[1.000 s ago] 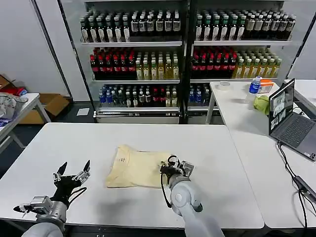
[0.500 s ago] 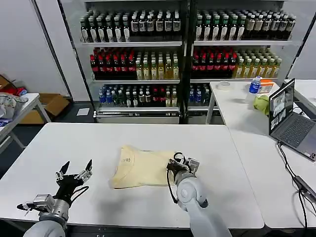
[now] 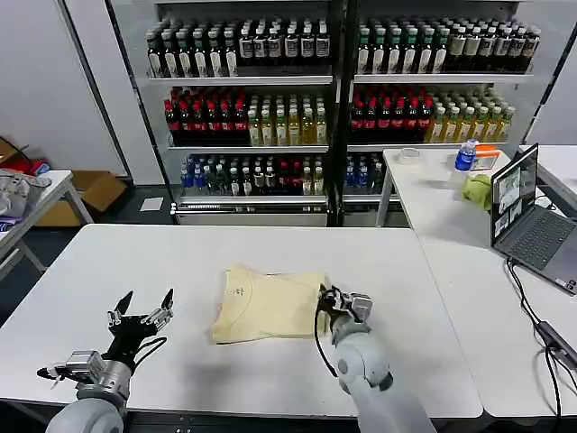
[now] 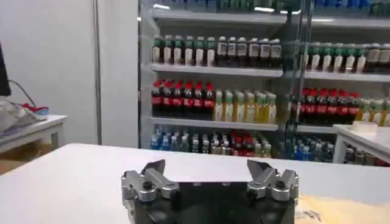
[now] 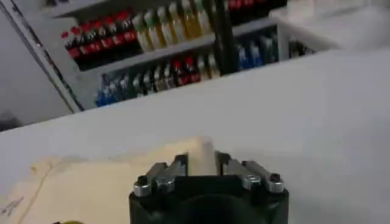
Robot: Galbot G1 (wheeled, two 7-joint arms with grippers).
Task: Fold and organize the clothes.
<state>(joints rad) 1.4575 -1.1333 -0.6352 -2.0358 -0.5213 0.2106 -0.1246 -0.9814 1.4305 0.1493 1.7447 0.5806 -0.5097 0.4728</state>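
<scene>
Lying folded into a rough rectangle near the middle of the white table (image 3: 135, 262) was the pale cream-yellow short-sleeved T-shirt of soft thin fabric (image 3: 266, 302), neck label up. Pinched at its right-hand edge by the right gripper (image 3: 338, 302), fingers drawn close on a raised fold of cloth (image 5: 204, 155), probably to drag or square the bundle. Well apart, raised over the table's near left corner, hovered the left gripper (image 3: 140, 316), jaws spread wide and empty, seemingly parked clear of the working arm.
</scene>
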